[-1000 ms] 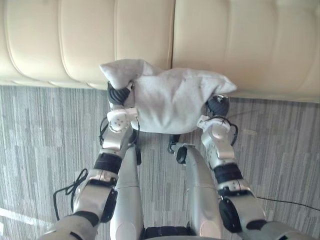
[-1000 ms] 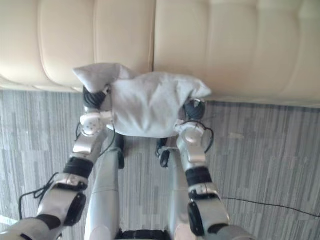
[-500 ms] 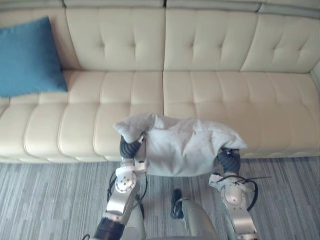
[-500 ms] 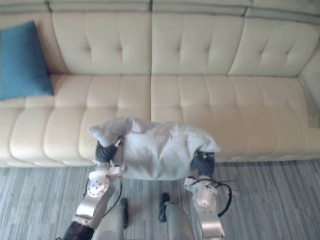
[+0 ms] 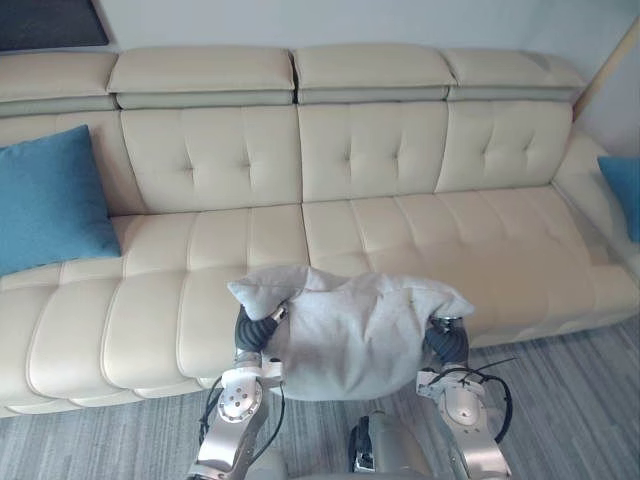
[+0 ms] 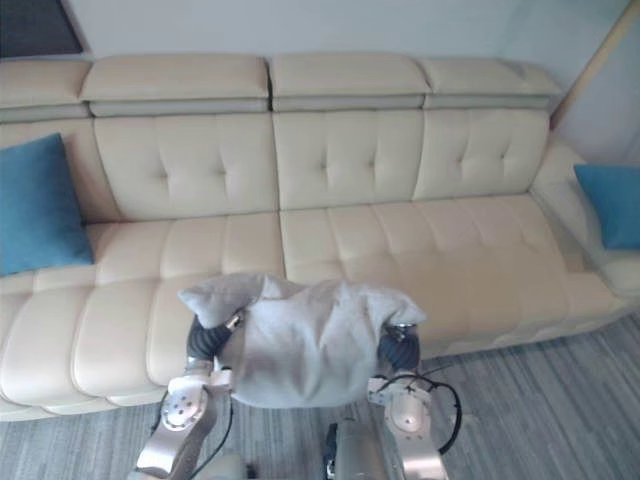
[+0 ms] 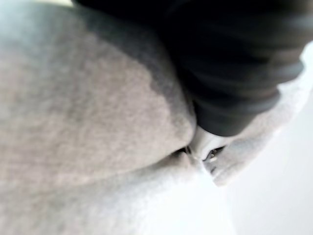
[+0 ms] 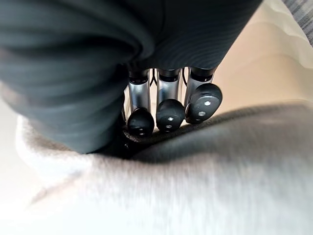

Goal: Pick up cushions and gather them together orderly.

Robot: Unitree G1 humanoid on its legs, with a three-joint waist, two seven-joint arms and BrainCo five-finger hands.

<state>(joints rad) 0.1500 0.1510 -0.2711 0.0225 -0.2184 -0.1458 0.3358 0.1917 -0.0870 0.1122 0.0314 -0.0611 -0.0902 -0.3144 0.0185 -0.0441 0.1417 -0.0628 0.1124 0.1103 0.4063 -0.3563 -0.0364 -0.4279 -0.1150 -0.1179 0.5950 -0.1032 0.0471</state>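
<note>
A soft grey cushion [image 5: 350, 335] hangs in front of me, carried between both hands just before the front edge of the cream sofa [image 5: 420, 225]. My left hand [image 5: 252, 328] presses into its left end, where a corner of the cloth bunches up, and the grey cloth [image 7: 88, 122] folds over the hand [image 7: 234, 63]. At the cushion's right end is my right hand [image 5: 447, 343]; its dark fingertips [image 8: 168, 115] curl into the grey cloth [image 8: 220, 171]. A blue cushion [image 5: 50, 205] leans on the sofa's far left. Another blue cushion [image 5: 622, 192] lies at its far right end.
The long sofa spans the view, with bare seat between the two blue cushions. Grey striped carpet [image 5: 570, 400] lies below its front edge. A wall [image 5: 350, 20] stands behind the sofa.
The whole picture has shifted: the camera has tilted up from the carpet to the full sofa. The grey cushion stays held between both hands, now raised before the seat front.
</note>
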